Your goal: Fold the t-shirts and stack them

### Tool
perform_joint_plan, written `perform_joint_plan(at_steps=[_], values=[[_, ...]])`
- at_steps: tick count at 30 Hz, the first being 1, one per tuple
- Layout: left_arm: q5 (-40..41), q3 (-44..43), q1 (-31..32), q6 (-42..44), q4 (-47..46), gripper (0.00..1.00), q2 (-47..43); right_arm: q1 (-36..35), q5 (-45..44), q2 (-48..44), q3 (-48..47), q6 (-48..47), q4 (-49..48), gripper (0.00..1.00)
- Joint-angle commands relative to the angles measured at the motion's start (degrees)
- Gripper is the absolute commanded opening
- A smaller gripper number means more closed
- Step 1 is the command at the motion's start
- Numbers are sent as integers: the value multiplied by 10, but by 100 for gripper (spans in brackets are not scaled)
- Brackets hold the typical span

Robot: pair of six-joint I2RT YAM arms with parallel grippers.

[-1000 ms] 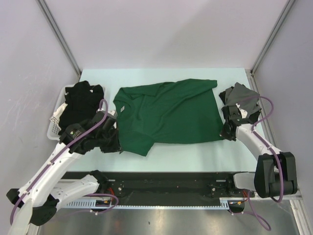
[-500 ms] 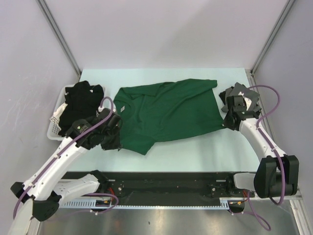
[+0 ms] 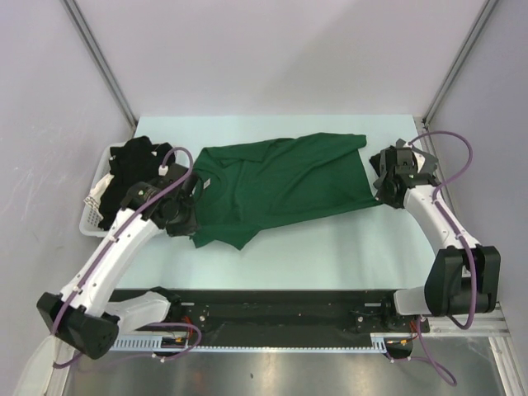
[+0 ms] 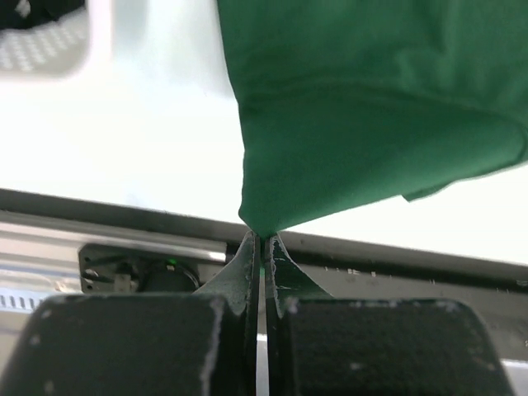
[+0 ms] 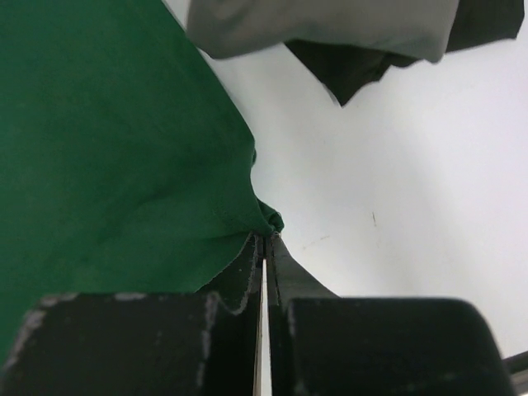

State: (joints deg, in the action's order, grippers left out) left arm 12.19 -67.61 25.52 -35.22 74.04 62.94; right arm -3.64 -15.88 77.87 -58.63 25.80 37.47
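The pale bench [image 3: 330, 256] sits inside plain grey walls, with both arms reaching in from its near edge. Nearest the camera, the left end effector [image 4: 261, 241] is pressed together on a corner of the dark green t-shirt [image 3: 289, 186], and the cloth rises from the pinch in a taut point. On the other side, the right end effector [image 5: 266, 239] is likewise closed on the near right corner of the same shirt.

The shirt lies across the middle of the bench, neck to the left, with its near edge held up off the surface. On the left, past the left arm, black t-shirts [image 3: 132, 165] are heaped in the white basket [image 3: 89, 216]. At the far right, a grey t-shirt [image 5: 330, 25] lies crumpled over a black one, just beside the green hem.

The step in hand looks like a later fold, with the near half being brought over the far half. Next, both arms probably need to travel together toward the far edge, keeping the held edge level and tight. They would then lower it along the far edge before letting go. The right arm should keep clear of the grey shirt. Whether the left pinch holds sleeve or hem is hard to tell.

Compared with a second ago, both end effectors have moved away from the near edge. The shirt's near edge has gone with them, so more bare bench now shows in front.
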Motion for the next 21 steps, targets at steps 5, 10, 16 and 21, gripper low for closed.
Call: perform_joint_plan(at_steps=[5, 10, 16, 21], values=[[25, -66, -34, 52, -70, 0, 76, 5, 12, 57, -93, -12, -18, 0], [25, -97, -75, 76, -115, 0, 123, 5, 24, 102, -134, -21, -25, 0], [31, -173, -102, 110, -117, 0, 203, 8, 25, 165, -193, -29, -27, 0], [47, -226, -110, 143, -106, 0, 258, 11, 29, 212, -231, -34, -26, 0]])
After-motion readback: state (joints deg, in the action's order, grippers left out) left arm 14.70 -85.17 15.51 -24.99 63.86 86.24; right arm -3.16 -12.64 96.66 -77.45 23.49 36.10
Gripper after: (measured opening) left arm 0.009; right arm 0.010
